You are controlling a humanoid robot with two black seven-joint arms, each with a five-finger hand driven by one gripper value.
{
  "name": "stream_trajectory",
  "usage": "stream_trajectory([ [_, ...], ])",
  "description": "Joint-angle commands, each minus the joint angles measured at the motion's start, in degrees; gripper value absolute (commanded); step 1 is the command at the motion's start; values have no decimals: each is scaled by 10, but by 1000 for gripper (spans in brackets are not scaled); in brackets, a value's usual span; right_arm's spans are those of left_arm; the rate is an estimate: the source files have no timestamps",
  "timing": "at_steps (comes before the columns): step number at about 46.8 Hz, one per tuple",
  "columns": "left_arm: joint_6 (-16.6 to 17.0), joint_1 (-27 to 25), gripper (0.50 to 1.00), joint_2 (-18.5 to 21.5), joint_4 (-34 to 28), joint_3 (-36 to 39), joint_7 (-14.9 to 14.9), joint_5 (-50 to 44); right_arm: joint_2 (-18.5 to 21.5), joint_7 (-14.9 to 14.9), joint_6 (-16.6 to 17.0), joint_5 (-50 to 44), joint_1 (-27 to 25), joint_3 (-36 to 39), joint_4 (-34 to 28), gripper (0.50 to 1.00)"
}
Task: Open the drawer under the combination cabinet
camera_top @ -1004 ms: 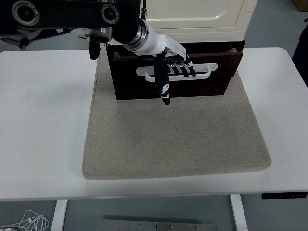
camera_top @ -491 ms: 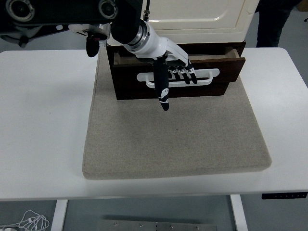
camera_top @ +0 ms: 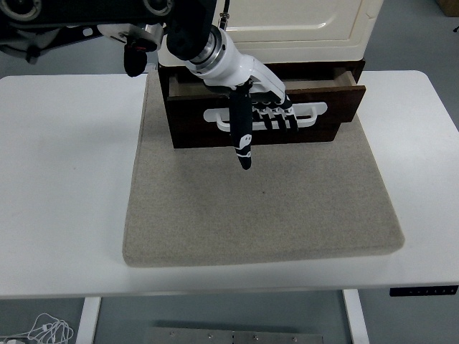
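A dark brown wooden drawer [camera_top: 323, 127] sits under a cream cabinet [camera_top: 301, 25] at the back of the mat, pulled out a little so a gap shows along its top. Its white handle [camera_top: 313, 113] runs across the front. My left hand [camera_top: 262, 107] comes down from the upper left with four fingers hooked through the handle and the thumb [camera_top: 242, 136] pointing down over the drawer front. The right arm is out of view.
A grey felt mat [camera_top: 258, 208] covers the middle of the white table [camera_top: 64, 179] in front of the drawer. The table's near edge runs along the bottom.
The drawer has slid out toward me by a small amount, and my left hand has moved with the handle, slightly down and forward. A person seen at the top right half a second ago is gone.
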Motion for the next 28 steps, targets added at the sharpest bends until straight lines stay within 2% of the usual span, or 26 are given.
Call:
stream_trajectory([
  [1, -4, -1, 1000, 2, -1, 0, 0, 0, 0, 0, 0, 0, 0, 0, 0, 926],
  [28, -6, -4, 1000, 15, 3, -96, -3, -6, 0, 0, 0, 0, 0, 0, 0, 926],
])
